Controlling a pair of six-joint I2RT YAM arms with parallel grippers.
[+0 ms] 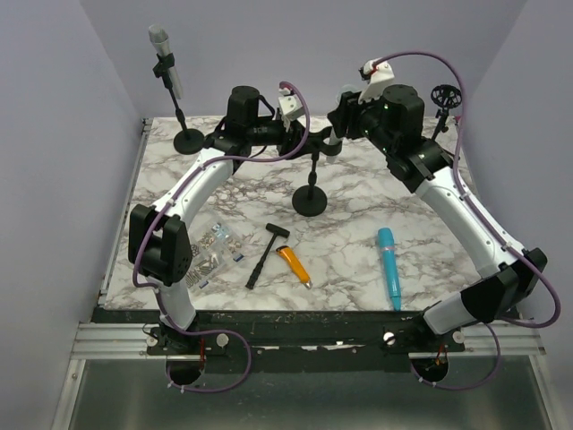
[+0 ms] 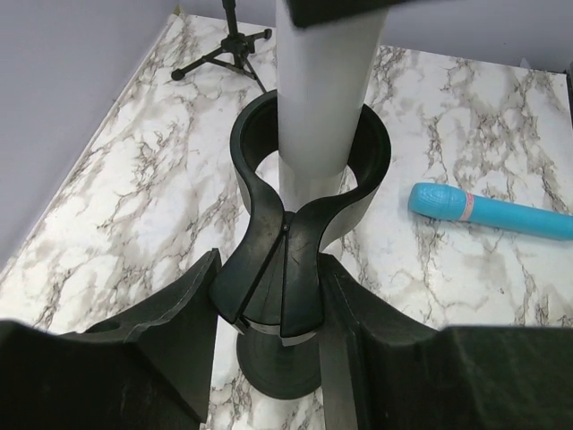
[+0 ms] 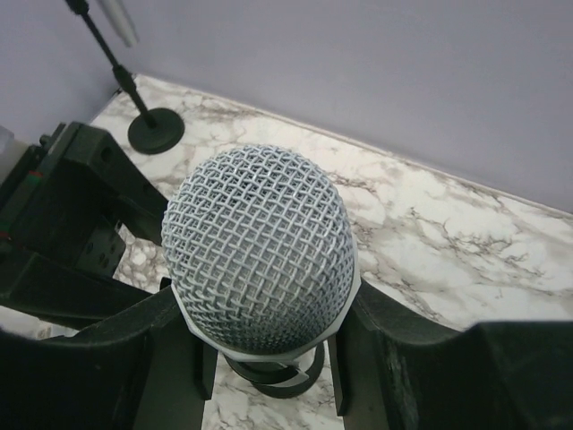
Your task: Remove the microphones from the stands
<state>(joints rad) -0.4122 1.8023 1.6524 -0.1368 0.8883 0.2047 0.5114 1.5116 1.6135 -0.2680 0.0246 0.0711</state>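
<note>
- Microphone (image 3: 260, 251): it stands upright in the clip (image 2: 277, 278) of the stand (image 1: 310, 201). Its mesh head sits between the fingers of the right gripper (image 3: 269, 354), and its pale barrel runs down through the clip just ahead of the left gripper (image 2: 273, 309).
- Right gripper: the jaws are pressed against the lower rim of the mesh head on both sides, so it looks clamped on the microphone.
- Left gripper: the jaws are closed on the two flanks of the clip's stem, with the stand's round foot directly beneath them.
- Handling, as a judgement: the body is rigid and moderately heavy, and the barrel is smooth and likely slippery. The wire mesh is the weak part and could dent under a hard squeeze.
- Best hold: the solid ring under the mesh, or the barrel just below it, rather than the dome itself.
- The clip looks springy and may grip by friction, so pull straight up along the barrel while the left gripper pins the stand.
- A blue microphone (image 2: 492, 210) lies on the worktop (image 2: 134, 179), off to the left gripper's right and clear of the work.
</note>
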